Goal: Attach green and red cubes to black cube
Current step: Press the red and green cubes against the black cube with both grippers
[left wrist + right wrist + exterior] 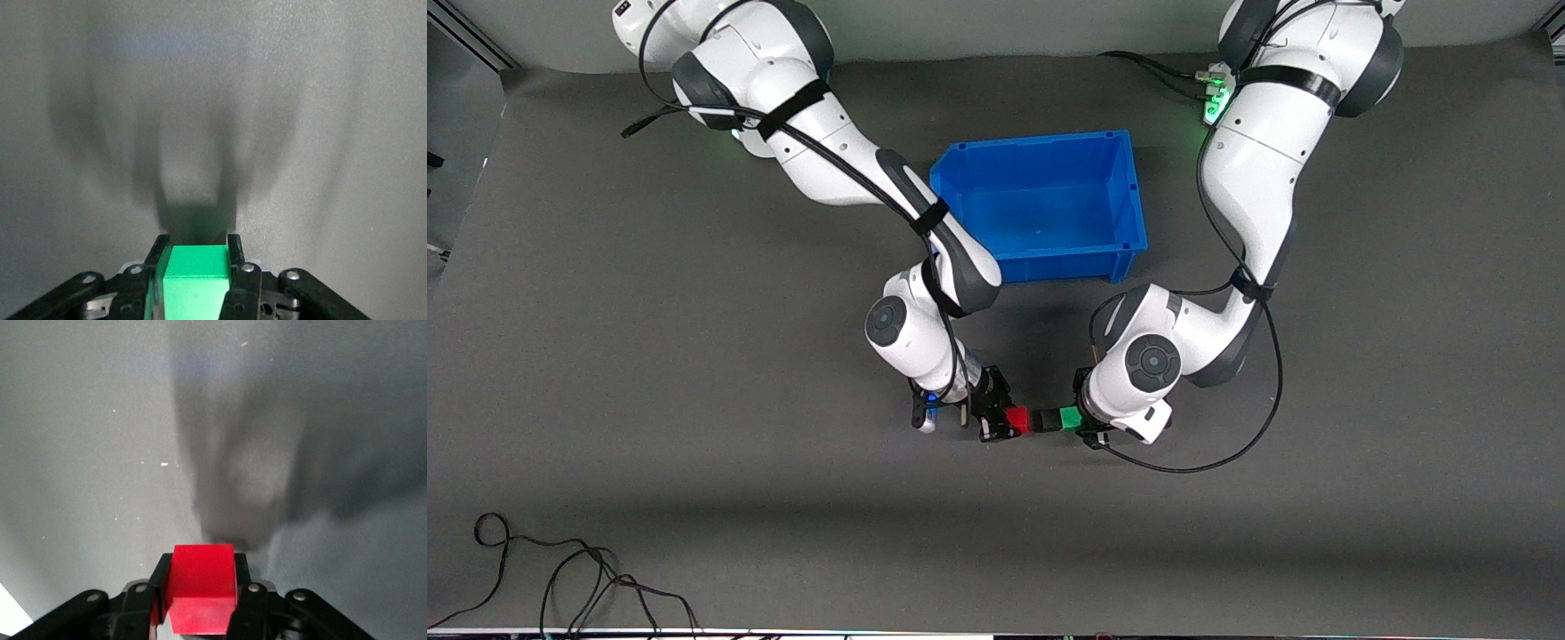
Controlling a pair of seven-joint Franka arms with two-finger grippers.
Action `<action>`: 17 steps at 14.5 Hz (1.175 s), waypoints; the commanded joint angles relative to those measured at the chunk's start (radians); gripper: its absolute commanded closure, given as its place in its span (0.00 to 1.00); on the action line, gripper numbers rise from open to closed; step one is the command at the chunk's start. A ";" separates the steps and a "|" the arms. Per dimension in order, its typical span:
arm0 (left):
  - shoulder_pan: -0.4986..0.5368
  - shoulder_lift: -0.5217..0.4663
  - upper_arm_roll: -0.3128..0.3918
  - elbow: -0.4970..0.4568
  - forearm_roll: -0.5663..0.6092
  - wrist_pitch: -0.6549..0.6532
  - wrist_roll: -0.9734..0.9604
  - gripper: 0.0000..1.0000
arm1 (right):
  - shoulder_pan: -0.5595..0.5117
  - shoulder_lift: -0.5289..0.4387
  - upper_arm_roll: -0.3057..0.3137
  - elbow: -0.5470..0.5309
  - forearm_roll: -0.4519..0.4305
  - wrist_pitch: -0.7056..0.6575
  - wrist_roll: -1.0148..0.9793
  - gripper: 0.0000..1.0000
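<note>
In the front view the red cube (pixel 1017 420), the black cube (pixel 1046 420) and the green cube (pixel 1069 418) stand in one row, touching, with the black cube in the middle. My right gripper (pixel 1007 423) is shut on the red cube (pixel 202 587). My left gripper (pixel 1079 421) is shut on the green cube (pixel 197 273). Both hold the row low over the grey mat. The black cube does not show in either wrist view, where only the mat and shadows lie past the held cubes.
A blue bin (pixel 1049 258) stands open and empty at the middle of the table, farther from the front camera than the cubes. Loose black cables (pixel 569 578) lie at the near edge toward the right arm's end.
</note>
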 commanded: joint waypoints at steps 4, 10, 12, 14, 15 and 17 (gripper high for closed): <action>-0.014 0.011 -0.001 0.033 -0.007 -0.009 -0.021 1.00 | 0.011 0.045 -0.011 0.079 -0.033 0.009 0.036 1.00; -0.013 0.009 -0.001 0.041 -0.004 -0.007 -0.017 0.93 | 0.010 0.044 -0.011 0.080 -0.033 0.009 0.034 0.24; -0.013 0.006 -0.001 0.042 -0.004 -0.010 -0.015 0.83 | 0.010 0.042 -0.011 0.080 -0.033 0.009 0.032 0.11; -0.013 0.006 0.001 0.042 0.004 -0.012 -0.012 0.64 | 0.007 0.038 -0.012 0.082 -0.034 0.009 0.026 0.00; -0.014 0.006 0.001 0.042 0.007 -0.007 -0.015 0.01 | 0.002 0.030 -0.014 0.080 -0.039 0.008 0.023 0.00; -0.014 0.001 0.001 0.042 0.009 -0.015 -0.014 0.00 | -0.012 0.009 -0.015 0.079 -0.132 -0.010 0.020 0.00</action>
